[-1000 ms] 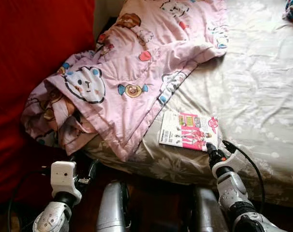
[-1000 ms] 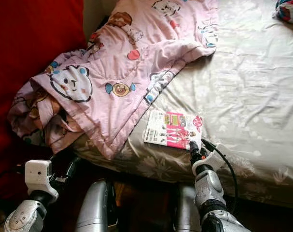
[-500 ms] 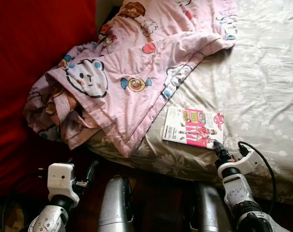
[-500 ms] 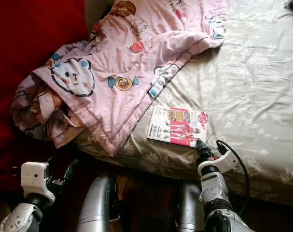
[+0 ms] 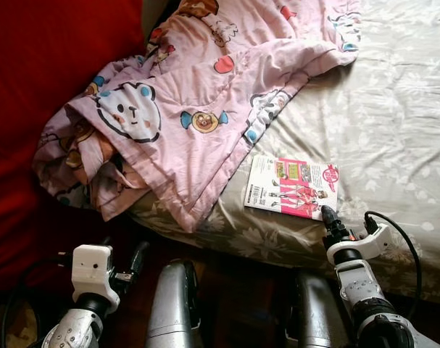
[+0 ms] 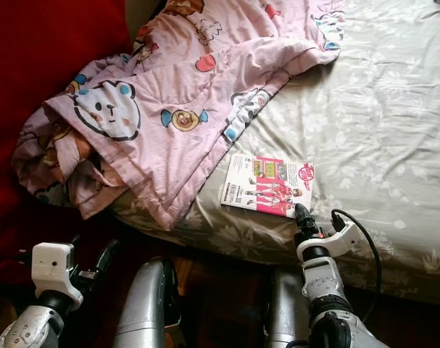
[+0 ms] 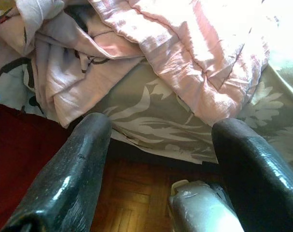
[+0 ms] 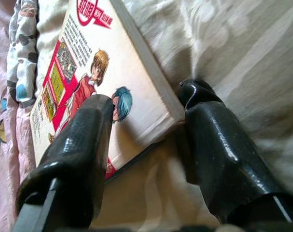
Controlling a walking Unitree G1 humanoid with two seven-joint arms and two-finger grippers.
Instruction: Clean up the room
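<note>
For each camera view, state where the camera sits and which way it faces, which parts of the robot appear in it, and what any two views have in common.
Left and right eye views: on the head, looking forward and down at the bed, pink quilt and comic book; both arms and hands show.
Left wrist view: on the left wrist, looking along the open left hand at the quilt's edge.
Right wrist view: on the right wrist, looking along the right hand, whose fingers straddle the book's corner.
Shared: eye views and right wrist view show the comic book.

The book's (image 5: 292, 187) cover carries print and a barcode, none legible.
</note>
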